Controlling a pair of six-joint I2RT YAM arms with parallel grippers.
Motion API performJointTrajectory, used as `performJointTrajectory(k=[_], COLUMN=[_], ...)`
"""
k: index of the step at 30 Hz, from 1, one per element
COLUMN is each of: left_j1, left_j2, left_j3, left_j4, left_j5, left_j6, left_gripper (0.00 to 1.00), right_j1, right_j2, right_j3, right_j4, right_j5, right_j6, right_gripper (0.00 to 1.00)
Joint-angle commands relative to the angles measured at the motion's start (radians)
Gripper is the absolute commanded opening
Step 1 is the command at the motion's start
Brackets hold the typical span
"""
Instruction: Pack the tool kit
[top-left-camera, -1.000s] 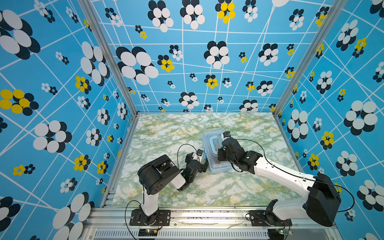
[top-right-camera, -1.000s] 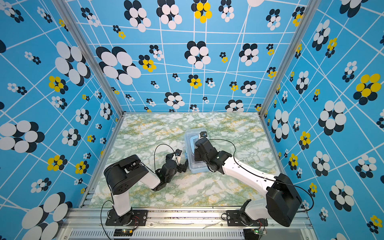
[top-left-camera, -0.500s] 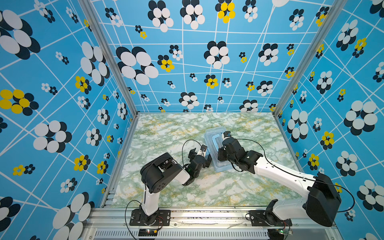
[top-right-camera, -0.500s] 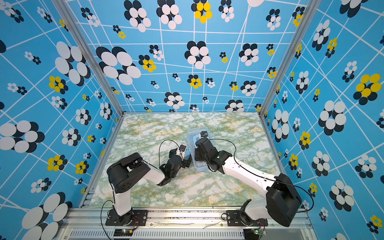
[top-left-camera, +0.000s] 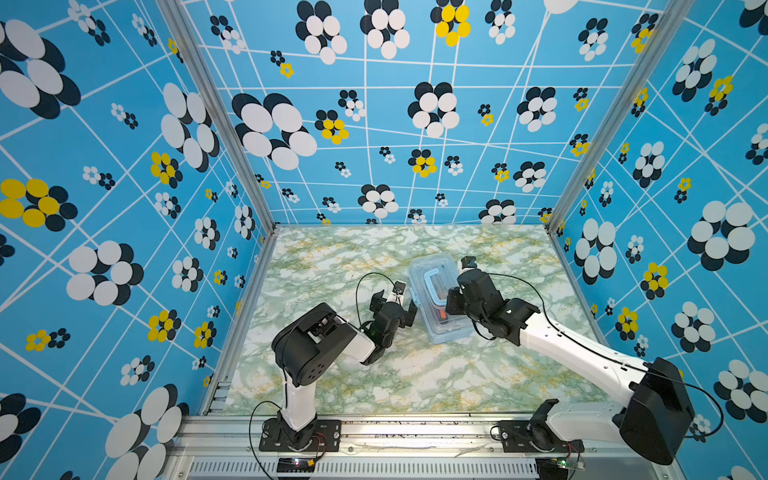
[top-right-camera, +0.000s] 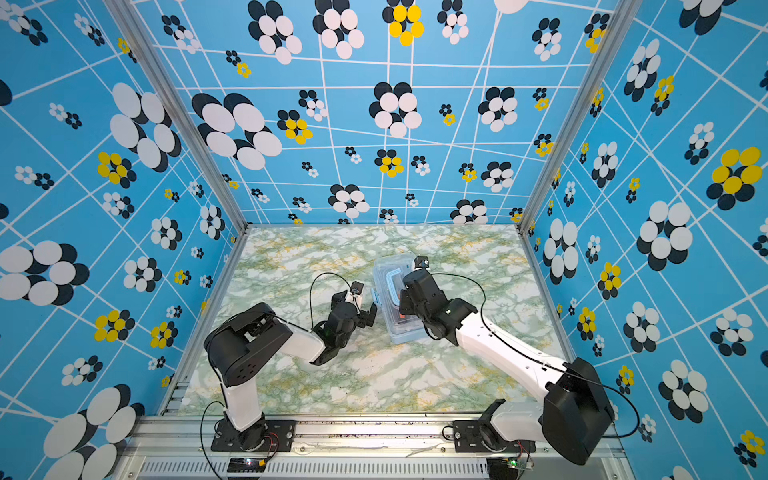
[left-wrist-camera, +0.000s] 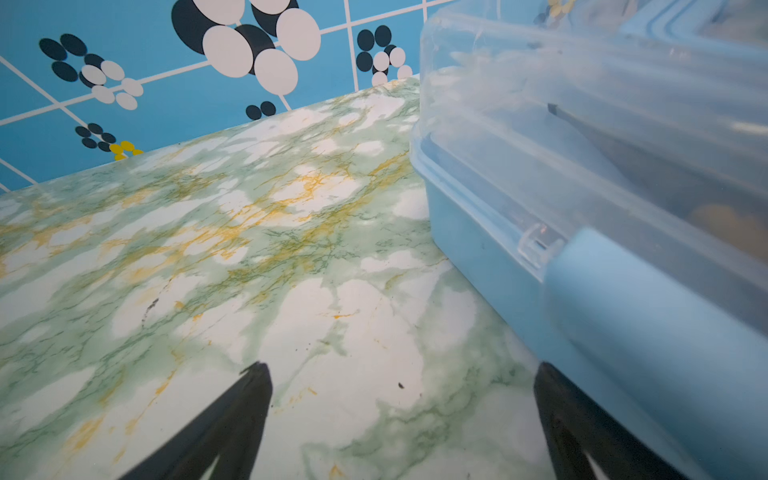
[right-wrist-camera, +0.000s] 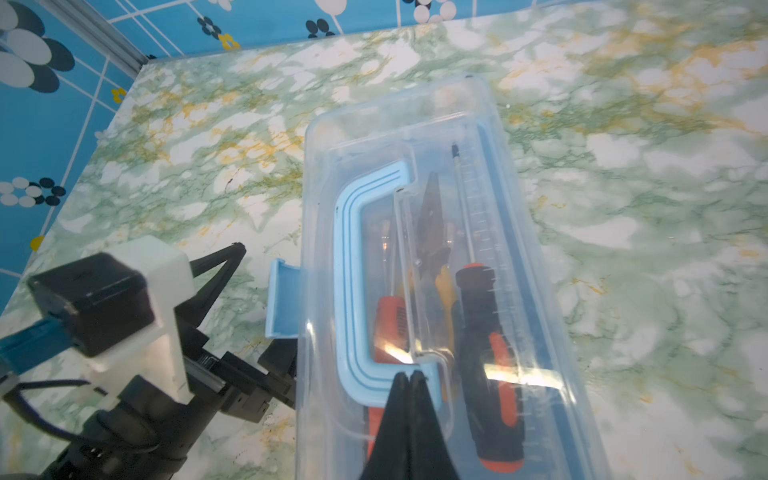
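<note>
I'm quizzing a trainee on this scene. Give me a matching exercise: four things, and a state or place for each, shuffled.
1 left tool
2 right tool
3 latch
4 pliers

A inside the box, under the lid
B open, beside the box
C shut, above the lid
D light blue, sticking out from the box's side

Pairs: 1-B, 2-C, 3-D, 4-A

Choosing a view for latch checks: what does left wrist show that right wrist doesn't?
Left wrist only: side-on, the box base wall and its seam with the lid.
Right wrist only: top-down, screwdrivers and pliers plain under the lid, shut right end effector at the handle.
Both: the blue latch, the open left end effector, the marbled table.
</note>
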Motion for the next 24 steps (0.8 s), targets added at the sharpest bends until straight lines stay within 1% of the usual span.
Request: performJointTrajectory(k=[1,3,5,6,8,10,11,14,18,21,24], left_j1=[0.011,0.015,0.023,0.032,0.060,0.082,0.090,0.098,0.099,0.097,0.097], left_j2=[-0.026,-0.026,-0.064,-0.075,-0.098,-0.100,-0.102,-0.117,-0.135,-0.142,-0.148], left_j3=[0.030,0.044,0.066,0.081,0.145,0.194,0.201,0.176,0.174,0.176,0.169], left_j4=[-0.024,-0.056,-0.128,-0.180,-0.362,-0.470,-0.481,-0.423,-0.399,-0.398,-0.401], left_j5=[0.025,0.042,0.069,0.095,0.156,0.212,0.243,0.303,0.361,0.385,0.383], left_j6=[-0.017,-0.031,-0.069,-0.101,-0.186,-0.242,-0.259,-0.292,-0.330,-0.349,-0.355], left_gripper=[0.99,0.99,0.99,1.00,1.00,1.00,1.00,0.99,0.97,0.96,0.95], right_j1=[-0.062,-0.102,-0.141,-0.155,-0.188,-0.213,-0.221,-0.227,-0.226,-0.225,-0.212], right_j2=[-0.016,-0.002,0.022,0.035,0.064,0.084,0.097,0.144,0.164,0.157,0.133], right_j3=[-0.001,-0.015,-0.030,-0.035,-0.049,-0.077,-0.088,-0.088,-0.120,-0.154,-0.185], right_j4=[-0.057,-0.054,-0.044,-0.039,-0.018,0.027,0.047,0.058,0.117,0.166,0.201], right_j5=[0.043,0.031,0.027,0.026,0.010,-0.022,-0.037,-0.070,-0.181,-0.249,-0.295], right_j6=[0.014,0.020,0.022,0.024,0.025,0.037,0.041,0.051,0.089,0.127,0.166], right_gripper=[0.04,0.03,0.03,0.03,0.02,0.01,0.01,0.01,0.02,0.02,0.02])
